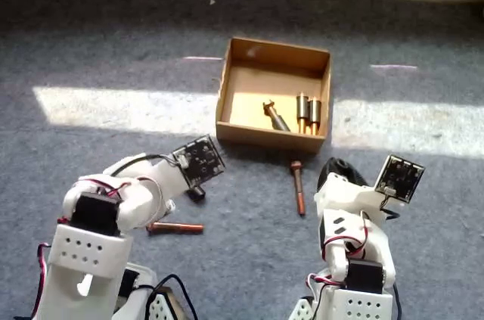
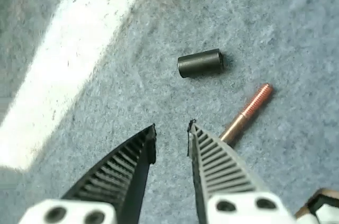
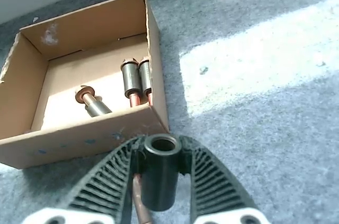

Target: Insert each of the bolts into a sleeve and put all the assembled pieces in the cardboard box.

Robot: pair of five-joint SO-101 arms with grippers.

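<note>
Right gripper [image 3: 160, 149]: clamps sleeve [image 3: 159, 179], sits just short of cardboard box [image 3: 85, 135] front wall, open carpet alongside. Left gripper [image 2: 171, 135]: hangs spread, low over carpet, second sleeve [image 2: 199, 62] and bolt [image 2: 249, 108] just ahead.

Left tool [image 2: 171, 134] hangs parted; right tool [image 3: 160, 148] grips a sleeve [image 3: 159, 176].

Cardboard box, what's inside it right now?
Inside the cardboard box: three sleeved bolts, one angled piece mid-floor and a side-by-side pair by one side wall. The near wall hides the floor strip right behind it.
</note>
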